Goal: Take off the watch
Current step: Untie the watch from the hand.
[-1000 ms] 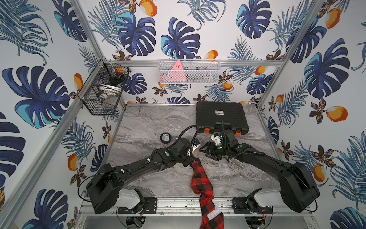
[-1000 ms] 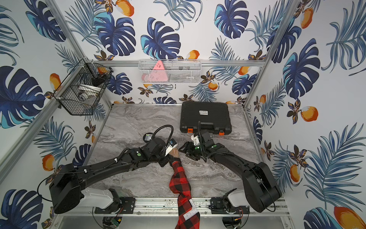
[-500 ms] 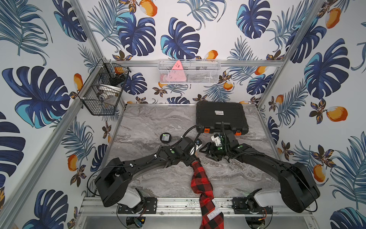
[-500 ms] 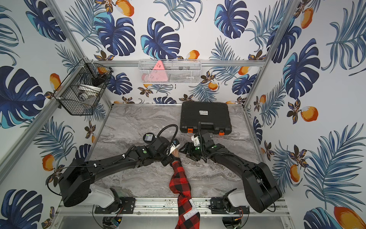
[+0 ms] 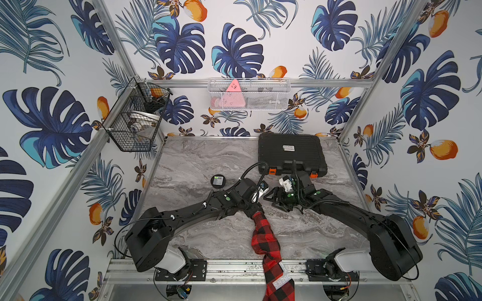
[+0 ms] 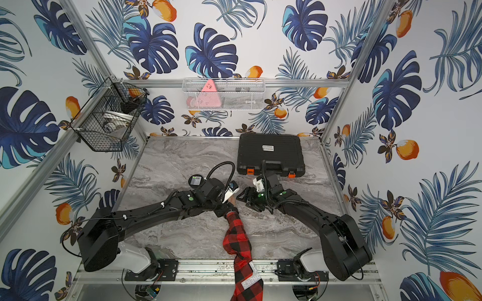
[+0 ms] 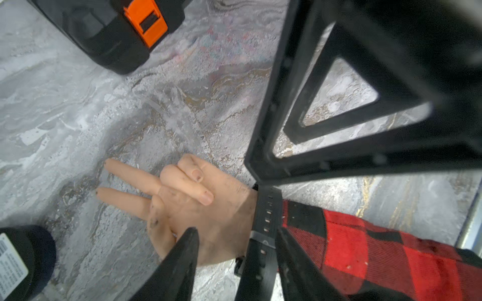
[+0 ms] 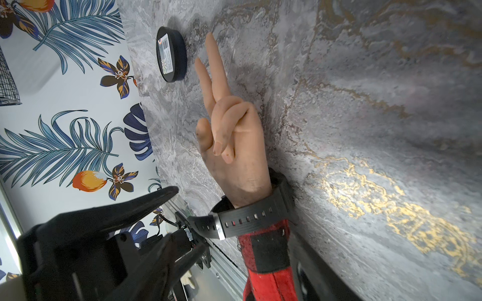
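A mannequin hand (image 8: 234,146) in a red plaid sleeve (image 5: 263,234) lies on the marble table (image 5: 195,161). The watch (image 8: 250,216) is a black holed strap round its wrist, also seen in the left wrist view (image 7: 268,208). Its dial does not show. The strap's loose tail sticks out between the fingers of my left gripper (image 7: 236,229), which is open. The tail lies against the sleeve-side finger, with a gap to the other. My right gripper (image 8: 247,237) stands open astride the wrist from the other side. One of its fingers (image 8: 313,265) lies along the sleeve by the table.
A flat black disc with a label (image 5: 217,180) lies left of the hand, close to the fingertips (image 8: 211,41). A black tool case with orange latches (image 5: 292,153) sits behind the right arm. A wire basket (image 5: 135,117) and a white mesh tray (image 5: 249,95) hang on the walls.
My left arm has shifted a little to the right, towards the wrist, and its jaws have widened slightly round the strap tail. The right arm and the hand have stayed put.
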`<act>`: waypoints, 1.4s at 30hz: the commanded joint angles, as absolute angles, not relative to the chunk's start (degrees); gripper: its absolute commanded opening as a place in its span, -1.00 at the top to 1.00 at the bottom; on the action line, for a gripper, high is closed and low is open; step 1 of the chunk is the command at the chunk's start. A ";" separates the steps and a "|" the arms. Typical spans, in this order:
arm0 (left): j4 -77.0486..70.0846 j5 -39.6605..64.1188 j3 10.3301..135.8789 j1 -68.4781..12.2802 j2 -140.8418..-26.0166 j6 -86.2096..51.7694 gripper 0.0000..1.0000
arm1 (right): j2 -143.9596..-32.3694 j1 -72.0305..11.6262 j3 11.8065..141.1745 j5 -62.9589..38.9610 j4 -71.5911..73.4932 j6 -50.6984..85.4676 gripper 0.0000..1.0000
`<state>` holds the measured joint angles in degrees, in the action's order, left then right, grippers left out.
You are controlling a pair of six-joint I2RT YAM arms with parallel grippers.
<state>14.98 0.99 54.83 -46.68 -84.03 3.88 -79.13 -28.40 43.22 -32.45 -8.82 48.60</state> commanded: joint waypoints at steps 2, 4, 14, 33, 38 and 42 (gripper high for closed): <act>15.41 6.19 53.88 -46.67 -83.16 9.25 -0.07 | -79.19 -28.28 43.33 -32.87 -8.10 48.45 -0.41; 15.64 7.71 53.61 -46.67 -83.42 11.23 -0.07 | -79.28 -28.22 43.33 -32.96 -8.04 48.45 -0.41; 20.14 7.14 58.34 -46.69 -89.24 20.51 -0.07 | -78.76 -28.21 43.51 -32.87 -9.24 47.73 -0.41; 26.76 4.33 59.74 -46.60 -89.86 21.09 0.06 | -72.91 -22.46 43.32 -25.95 -15.18 45.11 -0.41; 25.90 4.92 59.71 -46.60 -90.58 20.75 0.07 | -73.05 -21.79 42.92 -27.57 -14.66 45.17 -0.41; 25.32 4.64 59.93 -46.60 -90.97 20.39 0.12 | -72.95 -21.73 42.67 -28.30 -14.07 45.48 -0.41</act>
